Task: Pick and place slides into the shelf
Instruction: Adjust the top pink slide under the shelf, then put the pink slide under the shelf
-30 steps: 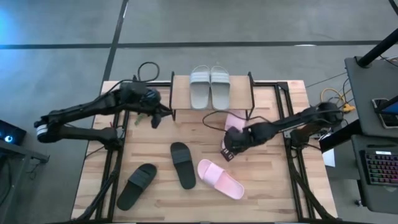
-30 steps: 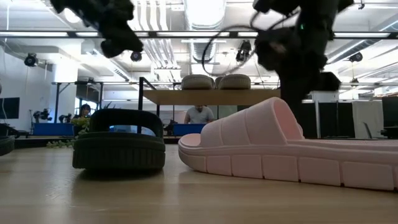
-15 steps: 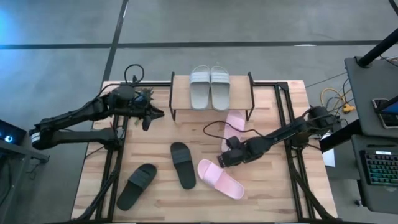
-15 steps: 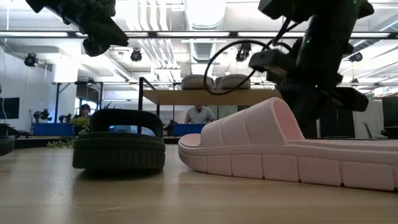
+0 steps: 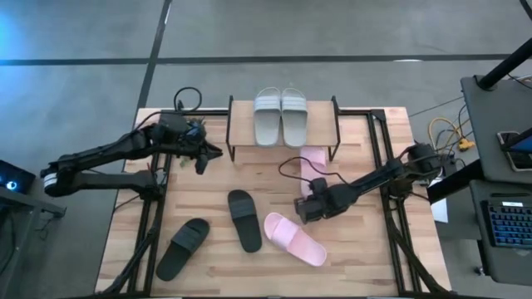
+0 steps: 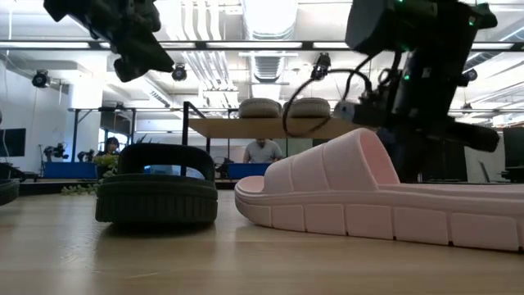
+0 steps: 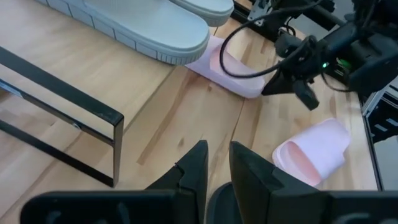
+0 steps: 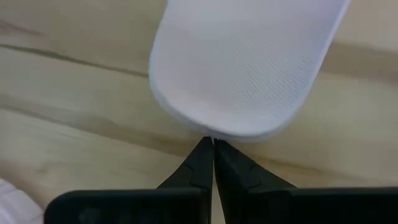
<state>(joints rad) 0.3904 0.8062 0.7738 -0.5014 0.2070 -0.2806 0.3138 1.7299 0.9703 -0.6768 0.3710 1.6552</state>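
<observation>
Two black slides [image 5: 243, 219] and one pink slide [image 5: 294, 239] at worktop [image 5: 199, 195] front. Right claw [image 5: 302, 210] pinched shut, empty, tips at second pink slide [image 5: 313, 159]. Left claw [image 5: 202, 160] narrow, empty, beside shelf [image 5: 241, 124] w/ grey pair [image 5: 280, 115].

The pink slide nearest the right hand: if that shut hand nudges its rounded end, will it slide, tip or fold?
The pink slide lies flat on its broad sole, so it probably scoots or pivots, not tips. Its thick ridged sole suggests light foam that dents before folding. The right hand is shut.
</observation>
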